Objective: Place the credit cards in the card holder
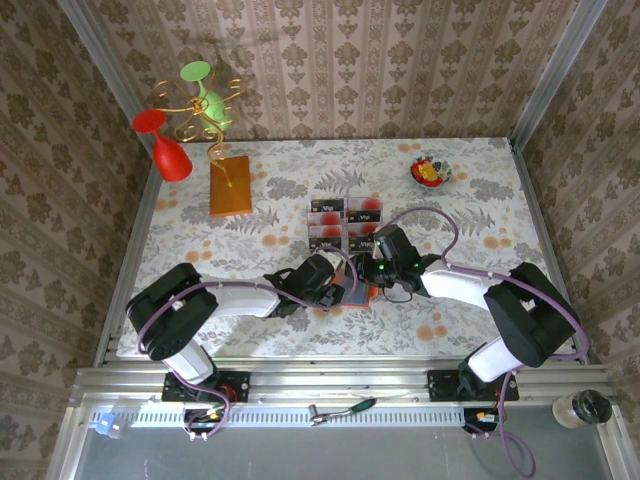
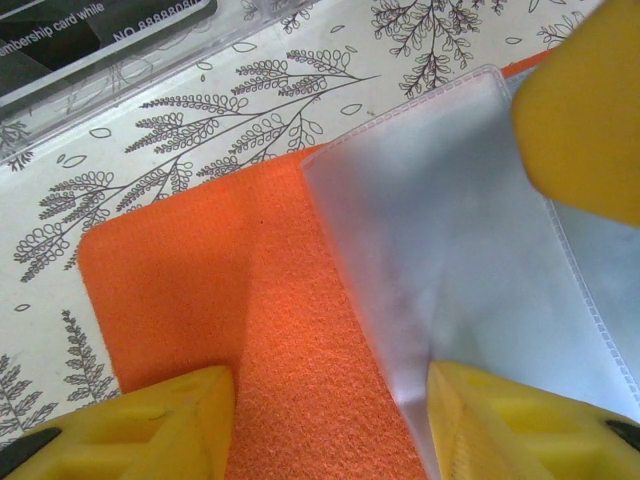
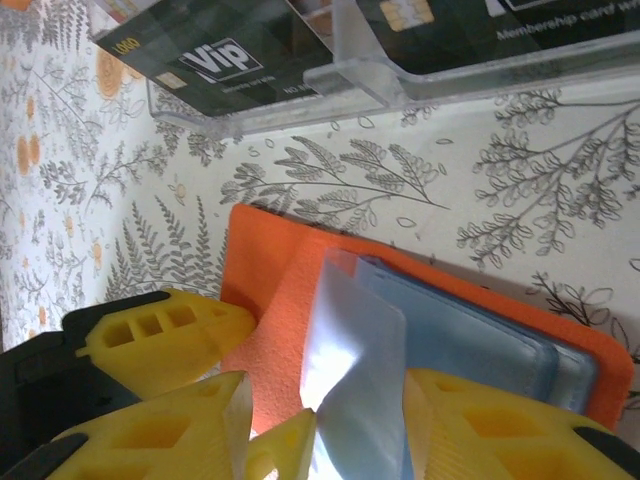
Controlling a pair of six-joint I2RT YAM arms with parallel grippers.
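The orange card holder [image 1: 371, 292] lies open on the floral cloth, its grey-blue inside [image 3: 480, 335] facing up. A translucent plastic sleeve [image 2: 450, 230] stands lifted from its orange cover [image 2: 200, 270]. My left gripper [image 2: 330, 430] is open, one finger over the orange cover and the other at the sleeve's lower edge. My right gripper [image 3: 325, 440] is open too, with the raised sleeve [image 3: 355, 350] standing between its fingers. The credit cards [image 1: 345, 225], black and red, lie in clear trays just beyond the holder; one reads VIP [image 3: 215, 60].
An orange-brown block [image 1: 230, 185] with gold wire holding a red and a green glass stands at the back left. A small bowl of fruit [image 1: 431, 171] sits at the back right. Both arms meet at the table's middle, close to the clear trays [image 3: 360, 85].
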